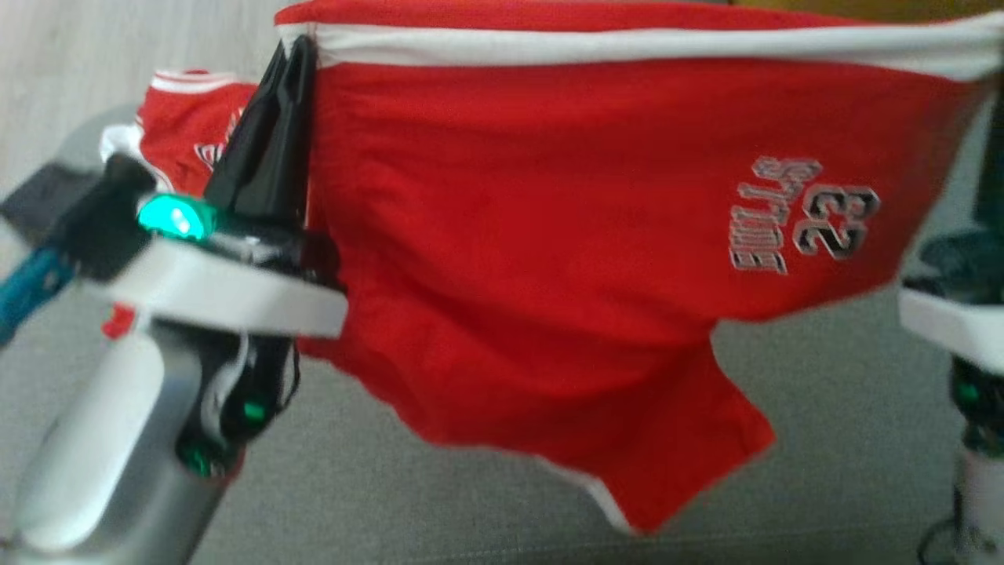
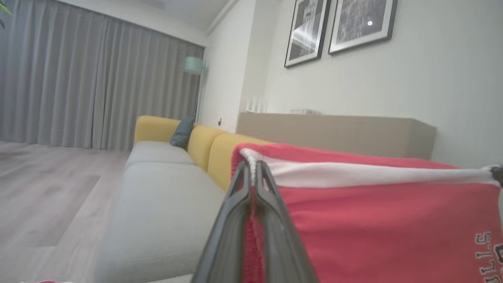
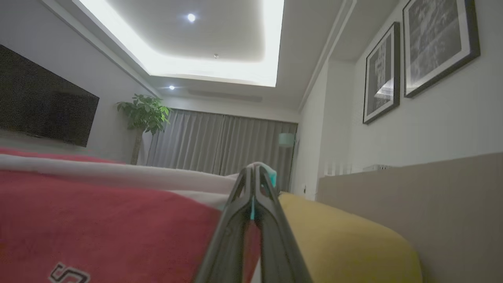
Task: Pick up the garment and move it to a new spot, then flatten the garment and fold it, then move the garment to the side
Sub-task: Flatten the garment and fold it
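Red jersey shorts: light, soft, limp knit that sags wherever it is unsupported, so I judge the corners of the white-banded edge the best holds. Left hand is pinched tight on one corner, right hand on the other. The cloth hangs stretched between them over the grey sofa seat.

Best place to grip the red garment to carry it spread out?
The garment: its white-banded top edge, one end per gripper, coming from below. Left gripper and right gripper pinch it there, and it hangs spread between them.
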{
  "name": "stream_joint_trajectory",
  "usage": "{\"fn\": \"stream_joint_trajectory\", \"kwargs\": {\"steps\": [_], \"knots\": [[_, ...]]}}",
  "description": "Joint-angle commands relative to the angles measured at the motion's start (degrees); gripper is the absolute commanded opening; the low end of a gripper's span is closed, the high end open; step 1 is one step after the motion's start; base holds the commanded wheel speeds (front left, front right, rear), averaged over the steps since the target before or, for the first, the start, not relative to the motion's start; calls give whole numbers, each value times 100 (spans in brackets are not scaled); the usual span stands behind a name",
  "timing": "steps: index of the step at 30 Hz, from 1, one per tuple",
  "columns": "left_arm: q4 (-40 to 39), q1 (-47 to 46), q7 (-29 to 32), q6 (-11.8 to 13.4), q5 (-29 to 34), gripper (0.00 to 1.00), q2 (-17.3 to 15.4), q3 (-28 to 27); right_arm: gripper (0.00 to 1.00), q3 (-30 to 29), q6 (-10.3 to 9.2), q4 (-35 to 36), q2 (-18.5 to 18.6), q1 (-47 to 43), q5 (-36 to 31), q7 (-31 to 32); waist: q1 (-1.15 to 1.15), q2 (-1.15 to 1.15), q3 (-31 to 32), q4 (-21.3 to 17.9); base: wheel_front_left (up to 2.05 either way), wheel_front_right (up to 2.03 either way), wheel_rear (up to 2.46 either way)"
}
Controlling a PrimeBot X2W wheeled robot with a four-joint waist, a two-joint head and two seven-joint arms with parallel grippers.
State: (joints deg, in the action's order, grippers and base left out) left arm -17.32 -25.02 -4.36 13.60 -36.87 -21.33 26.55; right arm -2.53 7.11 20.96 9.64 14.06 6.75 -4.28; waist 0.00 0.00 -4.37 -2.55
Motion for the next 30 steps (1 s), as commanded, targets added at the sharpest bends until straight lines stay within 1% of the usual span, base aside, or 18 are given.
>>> {"fn": "stream_joint_trajectory", "kwargs": {"steps": [1, 4, 7, 12, 15, 19, 23, 24, 26, 30], "knots": [[27, -476, 10, -48, -34, 0, -137, -344, 0, 129, 37, -16, 47, 422, 66, -3, 0, 0, -239, -57, 0, 0, 0], [750, -1069, 9, -279, -13, 0, -97, -321, 0, 263, 37, -748, 25, 1128, 82, -194, 0, 0, -526, -127, 0, 0, 0], [1531, -1867, -71, -472, 62, 0, 21, -331, 0, 377, 37, -1487, -90, 2043, 27, -505, 0, 0, -801, -206, 0, 0, 0], [2855, -3284, -526, -691, 303, 0, 290, -400, 0, 415, 37, -2571, -364, 3592, -417, -920, 0, 0, -1240, -392, 0, 0, 0], [3617, -3810, -739, -786, 339, 0, 503, -407, 0, 480, 37, -3160, -519, 4062, -626, -1015, 0, 0, -1523, -465, 0, 0, 0], [4448, -3898, -968, -955, 301, 0, 728, -464, 0, 666, 37, -3817, -638, 4011, -585, -1064, 0, 0, -1861, -540, 0, 0, 0], [5039, -3517, -1053, -1225, 332, 0, 854, -520, 0, 786, 37, -3906, -670, 3535, -368, -1069, 0, 0, -2079, -555, 0, 0, 0], [5039, -3517, -1053, -1225, 332, 0, 854, -520, 0, 786, 37, -3906, -670, 3535, -368, -1069, 0, 0, -2079, -555, 0, 0, 0], [5021, -3272, -1059, -1338, 381, 0, 951, -704, 0, 794, 37, -3769, -673, 3271, -180, -1070, 0, 0, -2123, -557, 0, 0, 0], [4592, -2579, -1062, -1574, 606, 0, 1251, -1190, 0, 704, 37, -3337, -674, 2728, -1, -1071, 0, 0, -2030, -522, 0, 0, 0]]}}
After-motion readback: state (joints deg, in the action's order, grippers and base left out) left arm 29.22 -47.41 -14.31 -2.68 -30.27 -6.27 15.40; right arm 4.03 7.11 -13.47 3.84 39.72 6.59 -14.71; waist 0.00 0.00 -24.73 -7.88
